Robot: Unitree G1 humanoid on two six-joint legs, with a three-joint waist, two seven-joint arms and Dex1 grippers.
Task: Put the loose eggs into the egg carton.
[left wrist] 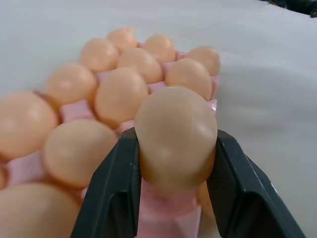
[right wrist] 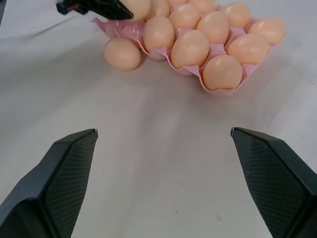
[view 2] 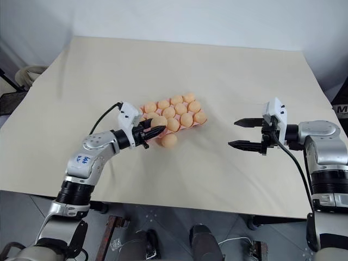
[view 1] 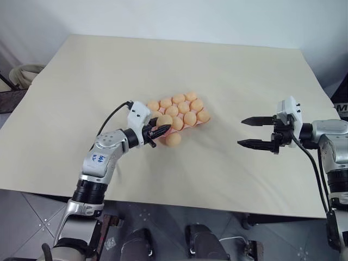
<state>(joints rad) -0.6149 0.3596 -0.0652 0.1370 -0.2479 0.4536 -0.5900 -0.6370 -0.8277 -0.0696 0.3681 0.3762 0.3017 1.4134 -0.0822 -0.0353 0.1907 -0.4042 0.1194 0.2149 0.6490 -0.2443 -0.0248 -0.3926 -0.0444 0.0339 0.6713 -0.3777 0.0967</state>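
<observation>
Pink moulded plastic, scalloped at the rim, forms the egg carton [view 1: 202, 123] we find near the middle of the cream-coloured table [view 1: 228, 70]; most of its cups hold smooth peach-orange eggs. We note our left pincer [view 1: 161, 131] clamped on one peach-orange egg [left wrist: 176, 136], its two black fingers [left wrist: 111, 196] pressed against the egg's sides, held over the carton's near corner. A second loose peach-orange egg [view 1: 173, 139] lies on the table, just beside that same corner and outside the cups. Our right pincer [view 1: 254, 132] hangs above bare table well to the right of the carton, its black fingers [right wrist: 62, 173] spread wide apart and gripping nothing.
</observation>
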